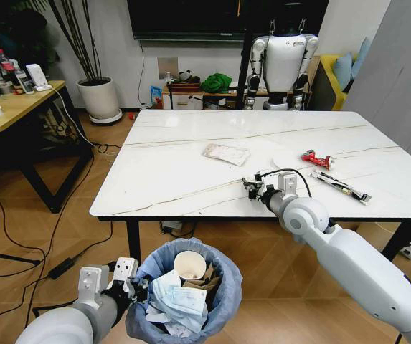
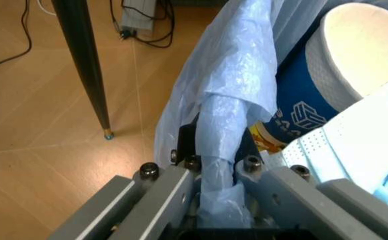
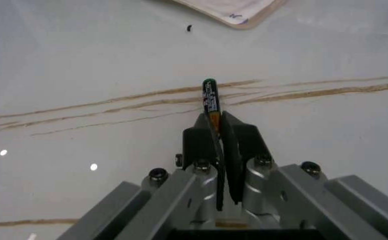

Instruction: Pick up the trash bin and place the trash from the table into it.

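head view: my right gripper (image 1: 251,186) sits low over the table (image 1: 169,179) near its front edge with a small battery (image 1: 247,185) pinched in it, and the bin (image 1: 223,301) hangs below and to the left, held at its rim by my left gripper (image 1: 135,288), with a cup (image 1: 189,265), mask (image 1: 183,297) and cardboard inside. left wrist view: jaws clenched on the bag's rim (image 2: 237,115). right wrist view: jaws shut on the battery, its long axis pointing straight out past the fingertips (image 3: 195,142).
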